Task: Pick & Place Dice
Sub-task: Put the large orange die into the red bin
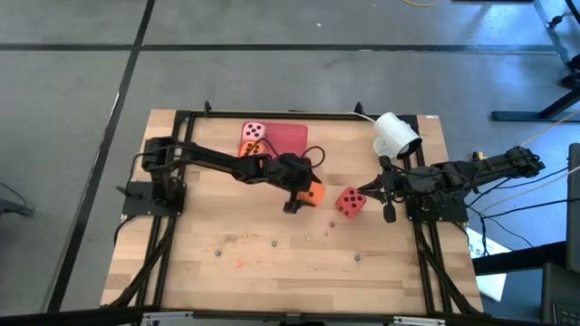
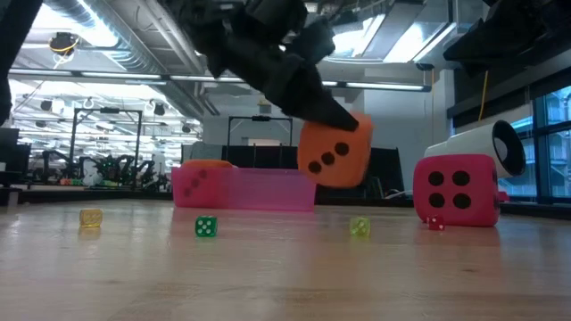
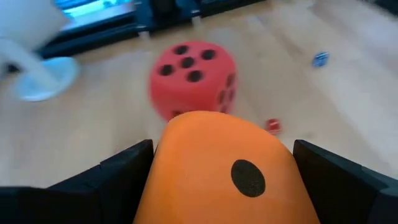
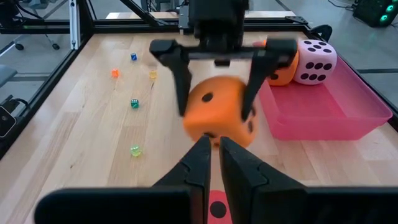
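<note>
On the tabletop (image 1: 272, 272), the tray (image 1: 292, 138) holds a pink die (image 1: 254, 133) and an orange one (image 1: 253, 149). Left pincer (image 1: 304, 193) pinches the second orange die (image 1: 313, 193), lifted; red die (image 1: 351, 203) remains. Right pincer (image 1: 372, 192) waits, pressed together.

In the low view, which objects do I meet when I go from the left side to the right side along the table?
Yellow bead → pink tray → green bead → orange die held off the table by the left gripper → yellow-green bead → red die.
</note>
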Robot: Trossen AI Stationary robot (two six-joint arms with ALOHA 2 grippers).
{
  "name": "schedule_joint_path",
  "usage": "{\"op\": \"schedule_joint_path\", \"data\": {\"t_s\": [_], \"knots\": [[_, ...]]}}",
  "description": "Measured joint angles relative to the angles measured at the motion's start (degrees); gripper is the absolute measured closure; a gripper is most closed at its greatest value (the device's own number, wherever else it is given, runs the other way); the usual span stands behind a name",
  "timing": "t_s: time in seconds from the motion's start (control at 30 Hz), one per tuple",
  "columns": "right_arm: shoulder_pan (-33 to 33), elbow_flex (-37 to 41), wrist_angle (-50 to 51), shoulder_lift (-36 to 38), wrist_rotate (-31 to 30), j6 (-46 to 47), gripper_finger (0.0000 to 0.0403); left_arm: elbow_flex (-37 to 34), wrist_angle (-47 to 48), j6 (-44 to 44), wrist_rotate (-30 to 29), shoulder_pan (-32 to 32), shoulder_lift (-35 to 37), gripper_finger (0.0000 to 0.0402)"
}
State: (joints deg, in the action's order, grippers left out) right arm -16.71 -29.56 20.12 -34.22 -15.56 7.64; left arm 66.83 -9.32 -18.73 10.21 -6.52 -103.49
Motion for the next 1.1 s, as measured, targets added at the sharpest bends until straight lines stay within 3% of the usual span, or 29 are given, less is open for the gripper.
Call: {"op": "schedule_joint_path", "data": {"t_s": [0.3, 0.43, 0.77, 0.97, 1.1], "knots": [[0.0, 0.0, 0.0, 0.0, 0.0, 0.0, 0.0366, 0.0, 10.1, -5.8, -24.4, -0.6, 8.9, 0.0043], [0.0, 0.0, 0.0, 0.0, 0.0, 0.0, 0.0366, 0.0, 12.8, -6.2, -29.8, -3.3, 10.5, 0.0043], [0.0, 0.0, -0.2, 0.0, 0.0, 0.0, 0.0366, 0.0, 16.1, -5.8, -27.9, -13.7, 8.1, 0.0043], [0.0, 0.0, -0.4, 0.0, 0.0, 0.0, 0.0366, 0.1, 15.7, -2.4, -21.3, -18.0, 5.3, 0.0043], [0.0, 0.0, -0.4, 0.0, 0.0, 0.0, 0.0366, 0.1, 14.9, -0.7, -20.7, -19.7, 3.2, 0.0043]]}}
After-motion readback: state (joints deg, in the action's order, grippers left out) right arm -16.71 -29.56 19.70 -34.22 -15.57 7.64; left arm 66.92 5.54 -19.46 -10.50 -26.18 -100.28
